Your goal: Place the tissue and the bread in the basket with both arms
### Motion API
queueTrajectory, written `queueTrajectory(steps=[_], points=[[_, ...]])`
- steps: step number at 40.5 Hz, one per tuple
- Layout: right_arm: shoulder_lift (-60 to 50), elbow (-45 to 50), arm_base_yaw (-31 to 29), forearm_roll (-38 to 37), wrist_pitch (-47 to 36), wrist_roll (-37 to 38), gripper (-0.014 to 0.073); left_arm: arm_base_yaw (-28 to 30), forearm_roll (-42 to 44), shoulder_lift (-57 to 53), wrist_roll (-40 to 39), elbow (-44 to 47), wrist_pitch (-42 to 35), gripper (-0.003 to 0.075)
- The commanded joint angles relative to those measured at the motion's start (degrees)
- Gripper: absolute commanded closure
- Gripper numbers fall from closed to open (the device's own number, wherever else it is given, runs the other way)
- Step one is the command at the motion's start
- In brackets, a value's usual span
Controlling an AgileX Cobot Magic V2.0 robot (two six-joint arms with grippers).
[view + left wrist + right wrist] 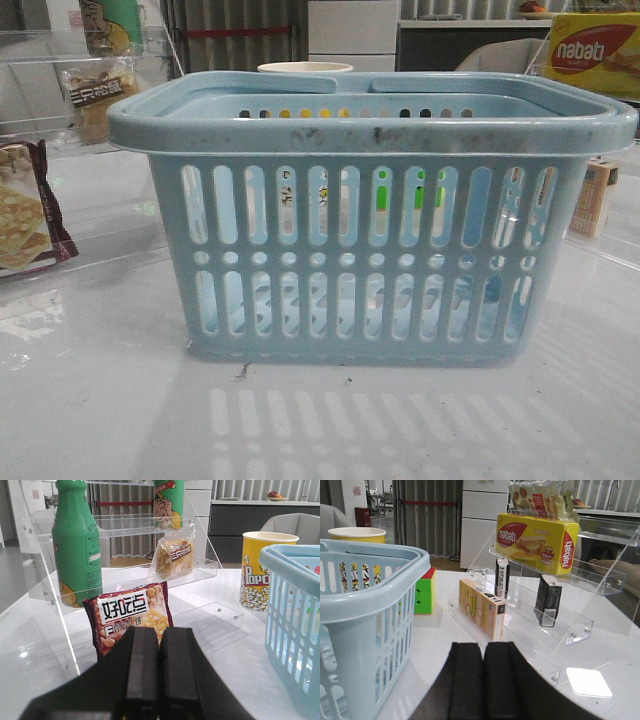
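Note:
The light-blue slotted basket [370,215] stands mid-table, its handles folded down; it also shows in the left wrist view [295,625] and the right wrist view [365,625]. The bread [174,555], a clear packet with a dark label, sits on the clear rack's middle shelf to the left of the basket, and shows in the front view [97,92]. The tissue [547,600], a small, mostly black pack, stands on the right rack's middle shelf. My left gripper [159,632] is shut and empty, short of the left rack. My right gripper [483,647] is shut and empty, short of the right rack. Neither gripper shows in the front view.
A maroon-edged cracker packet [131,617] leans just ahead of the left gripper, a green bottle [76,545] behind it. A popcorn cup [262,570] stands behind the basket. On the right are a yellow Nabati box [537,540], a tan carton [481,607], a black-and-white pack [501,577] and a puzzle cube [425,592].

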Motion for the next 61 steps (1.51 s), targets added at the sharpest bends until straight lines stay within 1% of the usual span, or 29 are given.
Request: queueTrajectory(steps=[1,23,28,29,32,36,40,47,51,55,58,61], points=[[-0.99,0.07,-0.34,-0.34,-5.09,-0.08,0.0518,-0.21,-0.1,-0.98,-0.29,-0.08,-5.31,0.0629],[-0.99,0.07,-0.34,-0.34,-5.09,-0.08,0.0518,-0.21,-0.1,-0.98,-0.29,-0.08,-5.31,0.0629],[-0.99,-0.11,-0.34,-0.45,-7.25,-0.07,0.0518,-0.21,0.43,-0.98,0.15,-0.31,-9.2,0.0629],[-0.99,-0.62,-0.34,-0.39,-8.3,-0.01,0.0518,-0.21,0.43,-0.98,0.15,-0.68,-10.34,0.0629],[-0.99,-4.17,-0.1,-0.29,-8.02,0.11,0.0518,-0.21,0.43,-0.98,0.15,-3.15,-11.5,0.0629],[-0.85,-11.65,-0.06,-0.29,-3.91,0.11,0.0518,-0.21,0.43,-0.85,0.15,-9.41,-10.67,0.0629],[1.16,-20.24,-0.06,-0.64,2.43,0.05,0.0518,-0.21,0.43,0.38,0.15,-16.72,-6.94,0.0629],[9.35,-34.01,-0.06,-2.21,12.66,0.05,0.0518,-0.21,0.43,6.99,0.15,-31.06,3.85,0.0629],[14.81,-40.69,-0.06,-2.32,19.01,0.05,0.0518,-0.21,0.43,12.44,0.15,-39.18,11.61,0.0629],[19.45,-45.16,-0.06,-2.32,24.65,0.05,0.0518,-0.21,0.43,17.68,0.15,-45.35,20.0,0.0629],[22.35,-46.34,-0.06,-2.32,27.7,0.05,0.0518,-0.21,0.43,20.59,0.15,-47.33,24.23,0.0629],[25.0,-46.25,-0.06,-2.32,29.89,0.05,0.0518,-0.21,0.43,22.83,0.15,-47.46,26.67,0.0629]])
